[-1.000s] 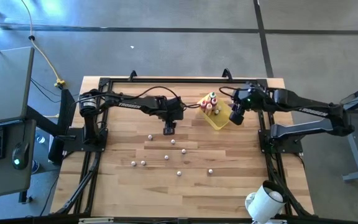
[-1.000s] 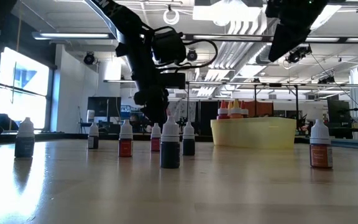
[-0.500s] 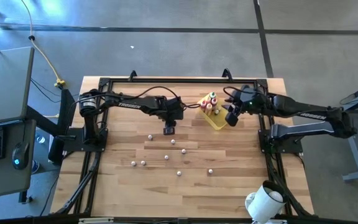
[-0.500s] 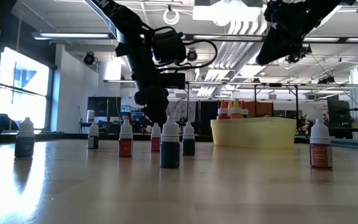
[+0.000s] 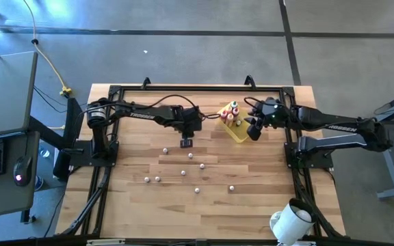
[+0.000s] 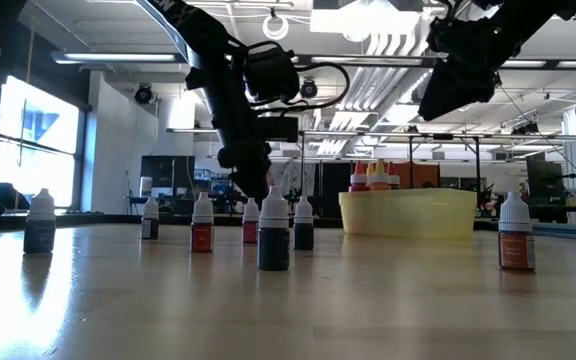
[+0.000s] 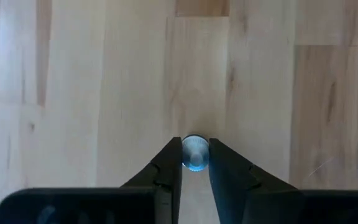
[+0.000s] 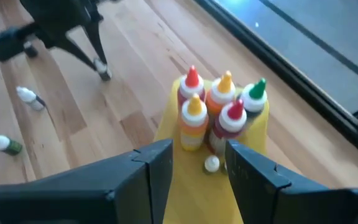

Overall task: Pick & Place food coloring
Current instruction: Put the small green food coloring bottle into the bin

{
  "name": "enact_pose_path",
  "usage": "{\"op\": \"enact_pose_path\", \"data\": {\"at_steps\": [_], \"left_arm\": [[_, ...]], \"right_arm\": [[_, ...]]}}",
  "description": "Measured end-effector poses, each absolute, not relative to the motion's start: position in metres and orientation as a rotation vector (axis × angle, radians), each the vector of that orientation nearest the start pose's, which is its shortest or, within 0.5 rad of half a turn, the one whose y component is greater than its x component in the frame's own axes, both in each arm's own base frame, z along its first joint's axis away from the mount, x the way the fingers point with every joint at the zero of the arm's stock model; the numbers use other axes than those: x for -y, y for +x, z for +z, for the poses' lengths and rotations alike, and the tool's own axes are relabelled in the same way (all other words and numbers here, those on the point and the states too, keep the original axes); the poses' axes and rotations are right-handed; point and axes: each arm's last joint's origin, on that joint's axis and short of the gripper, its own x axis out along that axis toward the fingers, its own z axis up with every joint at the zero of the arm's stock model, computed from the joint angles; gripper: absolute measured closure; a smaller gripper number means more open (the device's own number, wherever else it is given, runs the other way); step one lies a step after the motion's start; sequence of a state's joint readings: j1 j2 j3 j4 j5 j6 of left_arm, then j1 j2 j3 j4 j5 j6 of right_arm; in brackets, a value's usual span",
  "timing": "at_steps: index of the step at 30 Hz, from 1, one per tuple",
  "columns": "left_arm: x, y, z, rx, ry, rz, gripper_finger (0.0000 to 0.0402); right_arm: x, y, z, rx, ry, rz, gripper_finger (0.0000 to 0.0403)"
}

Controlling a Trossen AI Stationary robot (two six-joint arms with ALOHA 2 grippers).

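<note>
Left fingers [image 7: 195, 163] clamped on small white-capped food coloring bottle [image 7: 195, 152] | right fingers [image 8: 199, 163] parted above yellow tray [image 8: 166, 127]

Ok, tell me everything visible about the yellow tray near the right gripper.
The yellow tray is a rectangular, plastic-looking bin with low walls, set at an angle on the wooden table toward its far right. Five squeeze bottles with red, orange, yellow and green pointed caps stand upright, clustered at one end, and one small white-capped bottle sits beside them inside. The right gripper hangs above the tray, apart from it.
</note>
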State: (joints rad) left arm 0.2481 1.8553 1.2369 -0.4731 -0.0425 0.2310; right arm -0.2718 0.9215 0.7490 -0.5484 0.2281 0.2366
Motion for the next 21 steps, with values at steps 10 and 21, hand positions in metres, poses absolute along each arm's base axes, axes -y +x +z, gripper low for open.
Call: {"op": "enact_pose_path", "data": {"at_steps": [10,21], "left_arm": [[-0.092,0.366,0.188,-1.100,0.079,0.122,0.0345],[-0.091,0.406,0.274,-0.878,0.132,0.069,0.0345]], "right_arm": [[0.049,0.162,0.264,-0.746,0.360,-0.514,0.0263],[0.043,0.120,0.272,-0.721,0.441,-0.779,0.0263]]}}
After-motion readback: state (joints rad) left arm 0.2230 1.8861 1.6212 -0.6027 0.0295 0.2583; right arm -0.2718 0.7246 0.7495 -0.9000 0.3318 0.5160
